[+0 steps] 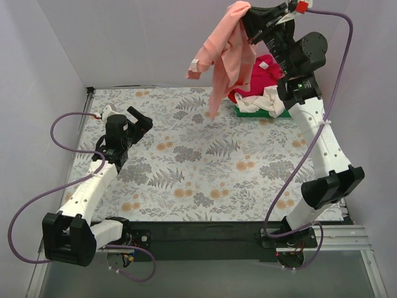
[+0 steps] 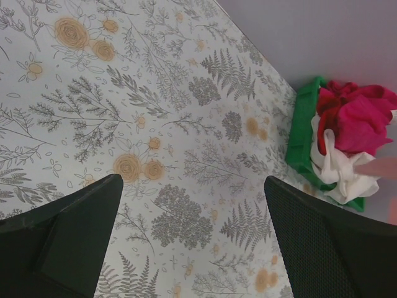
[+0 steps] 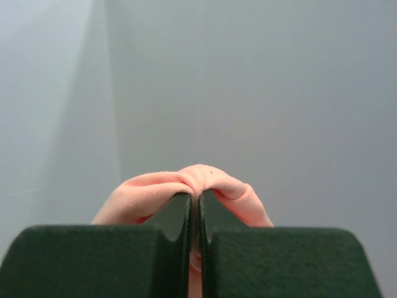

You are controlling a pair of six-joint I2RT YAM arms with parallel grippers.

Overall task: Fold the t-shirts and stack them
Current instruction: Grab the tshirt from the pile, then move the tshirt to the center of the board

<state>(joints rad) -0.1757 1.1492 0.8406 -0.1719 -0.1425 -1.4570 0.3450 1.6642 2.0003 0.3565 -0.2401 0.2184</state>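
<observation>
Floral table [image 1: 198,167] with green tray [image 2: 302,133]

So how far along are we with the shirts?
Early. Done: nothing; no folded shirt lies on the table. In hand: the right gripper is shut on the salmon shirt, held high and hanging loose; the left gripper is open over the table, empty. Left: fold it, then the other shirts crumpled in the tray.

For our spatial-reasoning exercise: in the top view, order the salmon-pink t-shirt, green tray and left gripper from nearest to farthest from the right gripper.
1. salmon-pink t-shirt: pinched in the right gripper, hanging below it.
2. green tray: at the far right of the table.
3. left gripper: open, across the table on the left.
</observation>
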